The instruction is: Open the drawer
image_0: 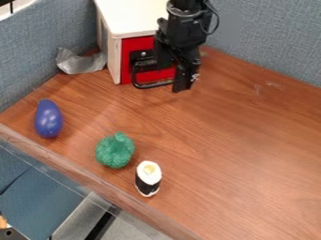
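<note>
The black gripper (pixel 178 77) hangs at the top centre, directly in front of the drawer box, low over the table. Behind it, the small white-topped box holds a red drawer front (pixel 139 44) with a black handle (pixel 150 85) that sticks out toward the camera. The gripper overlaps the right end of the handle; whether it touches the handle I cannot tell. The right part of the drawer front is hidden behind the arm. The red front looks about level with the box's wooden side.
A purple eggplant (pixel 48 118) lies at the left of the wooden table (pixel 232 154). A green broccoli-like toy (pixel 115 150) and a sushi roll toy (pixel 149 178) are near the front edge. Silver tape-like material (pixel 81 62) sits left of the box. Blue partitions (pixel 276 37) stand behind.
</note>
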Robot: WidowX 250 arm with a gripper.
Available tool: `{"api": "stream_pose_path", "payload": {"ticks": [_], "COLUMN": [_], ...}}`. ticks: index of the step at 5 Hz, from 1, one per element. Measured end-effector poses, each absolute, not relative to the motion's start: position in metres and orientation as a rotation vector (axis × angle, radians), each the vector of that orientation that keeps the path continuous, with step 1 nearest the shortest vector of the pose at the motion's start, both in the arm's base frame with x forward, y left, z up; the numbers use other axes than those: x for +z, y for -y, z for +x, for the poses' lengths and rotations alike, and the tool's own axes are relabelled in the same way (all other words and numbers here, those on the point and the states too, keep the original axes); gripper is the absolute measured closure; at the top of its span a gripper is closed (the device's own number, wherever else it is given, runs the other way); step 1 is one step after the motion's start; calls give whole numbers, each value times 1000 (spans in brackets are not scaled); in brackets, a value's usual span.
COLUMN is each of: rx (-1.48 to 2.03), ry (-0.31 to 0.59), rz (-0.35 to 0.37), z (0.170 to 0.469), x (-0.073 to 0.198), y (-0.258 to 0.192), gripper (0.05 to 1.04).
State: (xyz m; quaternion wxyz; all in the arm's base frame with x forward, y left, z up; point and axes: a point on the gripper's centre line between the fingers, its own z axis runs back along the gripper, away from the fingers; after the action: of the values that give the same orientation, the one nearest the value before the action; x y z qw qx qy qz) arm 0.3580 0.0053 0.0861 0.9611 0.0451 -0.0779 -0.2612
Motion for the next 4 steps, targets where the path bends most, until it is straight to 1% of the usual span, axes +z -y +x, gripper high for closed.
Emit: {"api": "stream_pose_path", "payload": {"ticks": [1,2,4], "rx": [-568,-632,-700], "ry": [155,145,99], "rz": [112,115,116], "z": [369,375,376], "x": [77,72,57], "y": [-17,-21,-22], "gripper": [84,84,84]}}
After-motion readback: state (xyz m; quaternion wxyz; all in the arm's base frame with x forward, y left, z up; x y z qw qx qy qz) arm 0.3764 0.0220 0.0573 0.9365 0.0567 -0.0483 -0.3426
